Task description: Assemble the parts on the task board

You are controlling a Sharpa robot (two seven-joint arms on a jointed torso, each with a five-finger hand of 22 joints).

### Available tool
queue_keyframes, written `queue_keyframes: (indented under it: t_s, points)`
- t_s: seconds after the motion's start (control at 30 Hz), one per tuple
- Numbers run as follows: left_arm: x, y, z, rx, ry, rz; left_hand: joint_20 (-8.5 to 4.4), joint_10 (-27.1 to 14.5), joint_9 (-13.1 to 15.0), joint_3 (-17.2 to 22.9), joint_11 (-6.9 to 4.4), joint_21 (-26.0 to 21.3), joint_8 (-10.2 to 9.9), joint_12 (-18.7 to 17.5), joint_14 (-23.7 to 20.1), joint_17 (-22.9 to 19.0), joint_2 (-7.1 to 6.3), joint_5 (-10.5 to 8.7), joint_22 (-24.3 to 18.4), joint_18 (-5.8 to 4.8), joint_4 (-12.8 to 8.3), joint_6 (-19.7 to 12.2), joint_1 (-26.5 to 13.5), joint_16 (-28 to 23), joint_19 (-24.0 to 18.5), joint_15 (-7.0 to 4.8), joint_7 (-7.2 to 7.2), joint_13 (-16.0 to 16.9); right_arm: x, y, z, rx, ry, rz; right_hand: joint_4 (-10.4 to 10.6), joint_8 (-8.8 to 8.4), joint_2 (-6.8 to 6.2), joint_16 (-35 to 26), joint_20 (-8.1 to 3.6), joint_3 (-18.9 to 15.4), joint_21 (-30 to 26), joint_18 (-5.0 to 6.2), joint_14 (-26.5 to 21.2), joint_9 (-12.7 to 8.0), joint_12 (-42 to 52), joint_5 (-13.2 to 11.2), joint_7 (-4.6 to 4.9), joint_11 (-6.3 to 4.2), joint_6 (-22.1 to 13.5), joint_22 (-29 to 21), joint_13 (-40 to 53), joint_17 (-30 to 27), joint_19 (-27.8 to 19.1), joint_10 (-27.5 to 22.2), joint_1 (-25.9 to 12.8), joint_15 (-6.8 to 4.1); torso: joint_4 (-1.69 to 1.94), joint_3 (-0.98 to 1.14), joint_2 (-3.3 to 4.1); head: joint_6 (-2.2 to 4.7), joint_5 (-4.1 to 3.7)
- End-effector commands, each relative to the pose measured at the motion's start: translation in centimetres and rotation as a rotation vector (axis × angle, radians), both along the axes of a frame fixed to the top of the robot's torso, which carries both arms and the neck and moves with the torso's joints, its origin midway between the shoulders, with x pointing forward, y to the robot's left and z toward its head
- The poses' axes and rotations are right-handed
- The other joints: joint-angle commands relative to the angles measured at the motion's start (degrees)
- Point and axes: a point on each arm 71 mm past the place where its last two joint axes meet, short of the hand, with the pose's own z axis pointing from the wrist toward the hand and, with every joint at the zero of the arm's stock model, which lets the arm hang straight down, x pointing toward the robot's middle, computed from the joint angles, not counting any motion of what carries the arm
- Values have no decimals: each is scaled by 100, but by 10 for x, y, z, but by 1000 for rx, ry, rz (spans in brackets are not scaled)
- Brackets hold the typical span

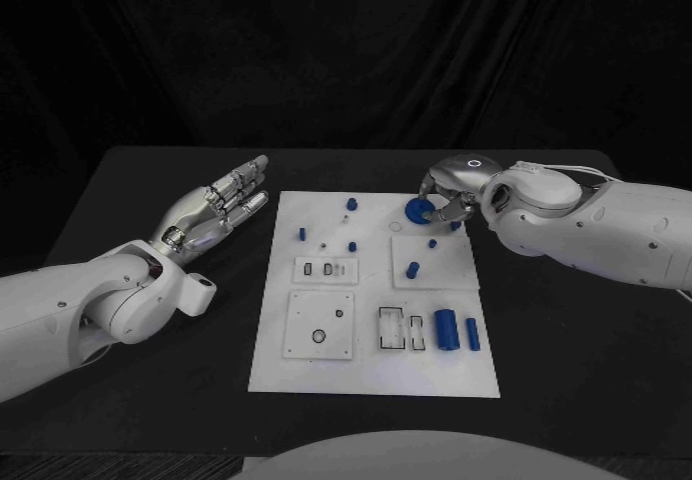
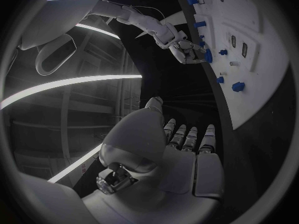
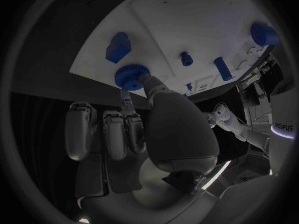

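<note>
Two blue cylinders [image 1: 459,330] lie at board's [image 1: 375,375] near edge. Right hand [image 1: 450,200] pinches blue knurled knob [image 1: 418,209] over far end; small, rigid, light, probably best held by ridged rim. Left hand [image 1: 216,210] flat, empty, over counter [image 1: 577,380].

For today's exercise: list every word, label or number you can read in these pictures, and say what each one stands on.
Lettering on a white robot arm at the rim of the right wrist view: "sharpa", upside down.
Lettering at the rim of the left wrist view: "sharpa", upside down.
The task board: no readable text.
</note>
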Motion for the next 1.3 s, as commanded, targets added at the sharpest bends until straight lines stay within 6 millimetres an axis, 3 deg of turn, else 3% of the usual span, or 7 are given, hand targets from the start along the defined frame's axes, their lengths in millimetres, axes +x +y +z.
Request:
queue_keyframes:
  t_s: [0.03, 0.23, 0.43, 0.77, 1.07, 1.3]
  points:
    - [0, -1, 2, -9, -7, -12, 47, -8, 5, -2, 45, 29, 16, 27, -13, -5, 3, 23, 10, 65, -37, 12, 48, -21, 6, 35, 41, 7, -3, -2, -9, -20, 23, 0, -68, 134, 15, 15, -8, 113, 15, -59, 600, 286, 15, 186, -132, 32, 216, 1048, 1500, 1509, 49, 617, 52, 2, 5, -3, -1, 26, 19]
    - [0, 1, 2, -9, -8, -9, 53, -6, 5, 0, 51, 33, 15, 30, -13, -5, 5, 26, 12, 66, -41, 13, 50, -21, 12, 37, 44, 8, -6, -3, -7, -4, 9, 11, -42, 136, -16, 15, -19, 215, 54, -70, 600, 363, 15, 612, -151, 11, 241, 1081, 1500, 1509, 88, 617, -63, -16, -6, -4, -1, 39, 56]
    - [0, 1, 2, -7, -9, -5, 55, -3, 5, 1, 57, 35, 15, 35, -13, -5, 4, 28, 13, 67, -44, 14, 51, -21, 15, 38, 45, 9, -11, -1, -1, 16, -1, 23, -6, 102, -29, 15, -22, 257, 73, -77, 600, 372, 15, 704, -145, 14, 206, 1097, 1500, 1509, 106, 617, -135, -16, -2, -4, -3, 59, 79]
    - [1, 2, 2, -6, -8, -4, 59, 1, 5, 2, 68, 37, 14, 42, -13, -5, 3, 32, 14, 67, -48, 13, 52, -21, 18, 39, 45, 10, -17, 9, 9, 36, -13, 54, 63, 53, -69, 15, -19, 281, 87, -81, 600, 370, 15, 621, -139, 19, 174, 1110, 1500, 1509, 123, 617, -253, -13, 8, -4, -5, 82, 71]
    - [1, 0, 2, -5, -6, -8, 61, 7, 4, 3, 81, 37, 13, 51, -13, -5, 2, 35, 13, 67, -52, 10, 53, -21, 19, 41, 44, 12, -19, 24, 10, 50, 3, 83, 95, 17, -83, 15, -18, 298, 92, -83, 600, 364, 15, 513, -134, 22, 151, 1118, 1500, 1509, 131, 617, -299, -11, 6, -3, -4, 168, 91]
    - [2, -2, 1, -7, -5, -14, 61, 7, 4, 3, 81, 37, 13, 51, -13, -5, 2, 35, 13, 67, -52, 10, 53, -21, 19, 41, 44, 12, -16, 35, 8, 40, 16, 96, 96, -13, -86, 15, -16, 317, 80, -81, 600, 354, 15, 469, -126, 27, 119, 1114, 1500, 1509, 125, 617, -297, -8, 4, 3, 3, 166, 90]
